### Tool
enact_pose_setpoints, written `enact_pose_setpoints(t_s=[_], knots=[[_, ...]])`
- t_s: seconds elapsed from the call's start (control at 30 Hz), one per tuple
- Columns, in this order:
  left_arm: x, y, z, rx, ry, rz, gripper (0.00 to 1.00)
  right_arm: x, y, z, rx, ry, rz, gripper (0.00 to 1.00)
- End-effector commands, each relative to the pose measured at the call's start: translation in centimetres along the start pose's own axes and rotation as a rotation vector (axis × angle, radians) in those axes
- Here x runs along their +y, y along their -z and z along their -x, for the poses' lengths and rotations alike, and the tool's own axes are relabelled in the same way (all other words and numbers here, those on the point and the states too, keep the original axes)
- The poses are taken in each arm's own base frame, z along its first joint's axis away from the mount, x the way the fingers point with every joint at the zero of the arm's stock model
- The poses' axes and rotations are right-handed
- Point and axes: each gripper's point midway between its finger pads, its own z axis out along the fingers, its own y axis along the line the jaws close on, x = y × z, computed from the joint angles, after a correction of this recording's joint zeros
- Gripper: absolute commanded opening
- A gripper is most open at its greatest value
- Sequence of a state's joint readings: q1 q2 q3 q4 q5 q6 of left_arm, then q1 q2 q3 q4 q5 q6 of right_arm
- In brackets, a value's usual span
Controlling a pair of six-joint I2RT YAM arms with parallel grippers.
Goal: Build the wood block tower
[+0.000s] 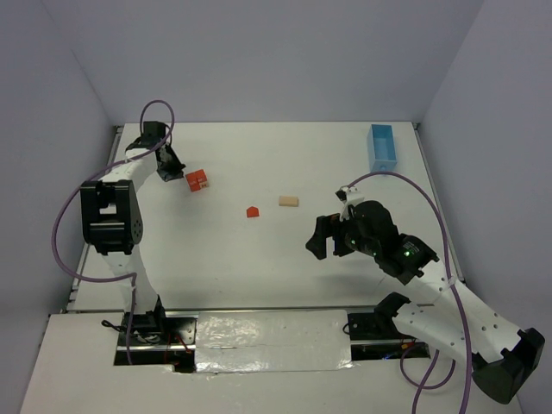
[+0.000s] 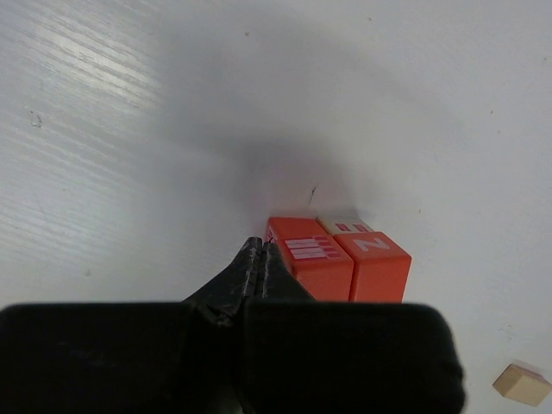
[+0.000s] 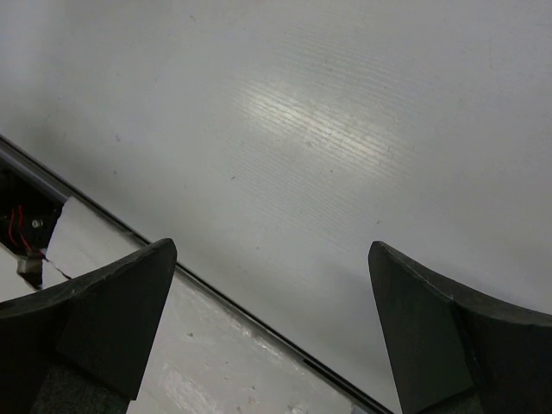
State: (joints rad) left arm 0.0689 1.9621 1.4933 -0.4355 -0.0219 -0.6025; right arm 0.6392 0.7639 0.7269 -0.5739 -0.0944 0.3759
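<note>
Red-orange blocks [image 2: 336,259] sit just right of the clenched left jaws; right jaws hang released above the surface [image 3: 345,129] edge.

My left tool [image 1: 178,171] sits far left on the surface [image 1: 259,285], just beside the block cluster [image 1: 197,180]. Rightward lie a single block [image 1: 252,211], then a bar block [image 1: 288,201]. The tray [image 1: 382,147] lies in the far right corner, and my right tool [image 1: 329,239] hangs nearer, right of centre.
</note>
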Motion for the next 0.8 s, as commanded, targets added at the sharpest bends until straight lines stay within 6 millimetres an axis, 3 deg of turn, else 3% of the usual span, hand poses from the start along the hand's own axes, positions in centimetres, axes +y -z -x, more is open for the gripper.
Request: enact_pose_setpoints(t_s=[0.0, 0.77], knots=[[-0.53, -0.79, -0.37, 0.009, -0.016, -0.017, 0.00, 0.76, -0.06, 1.21, -0.045, 0.022, 0.027, 1.00], [-0.85, -1.04, -0.30, 0.008, -0.016, -0.021, 0.00, 0.89, -0.08, 0.98, -0.039, 0.027, 0.027, 1.00]])
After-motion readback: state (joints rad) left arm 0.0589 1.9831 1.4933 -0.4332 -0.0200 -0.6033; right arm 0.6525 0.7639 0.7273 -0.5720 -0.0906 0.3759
